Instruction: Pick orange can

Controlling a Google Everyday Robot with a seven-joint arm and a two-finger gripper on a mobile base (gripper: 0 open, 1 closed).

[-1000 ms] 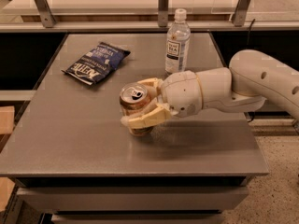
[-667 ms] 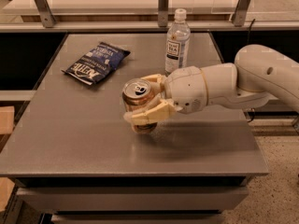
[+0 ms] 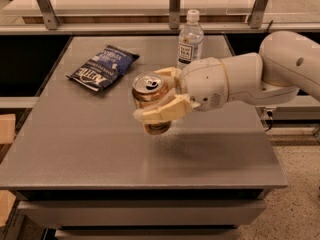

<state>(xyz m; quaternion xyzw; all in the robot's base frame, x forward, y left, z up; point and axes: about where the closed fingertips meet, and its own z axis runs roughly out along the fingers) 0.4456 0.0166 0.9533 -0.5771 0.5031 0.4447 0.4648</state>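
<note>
Hand (image 3: 159, 96) had the orange can (image 3: 148, 85) clamped, dead centre of the frame!
The white arm (image 3: 260, 76) reached in from the right edge, and its two tan fingers (image 3: 161, 114) pinched the can from either side, one behind it and one in front. The can sat tilted in that grip, its silver pull-tab top turned up toward the camera, over the middle of the grey desk (image 3: 100, 154). Whether its base touched the desk was hard to tell; a soft shadow lay just beneath and to the right. Up behind the hand, a clear water bottle (image 3: 190, 40) stood upright near the desk's far edge. Off to the upper left, well apart from the can, a dark blue chip bag (image 3: 103, 67) lay flat.
</note>
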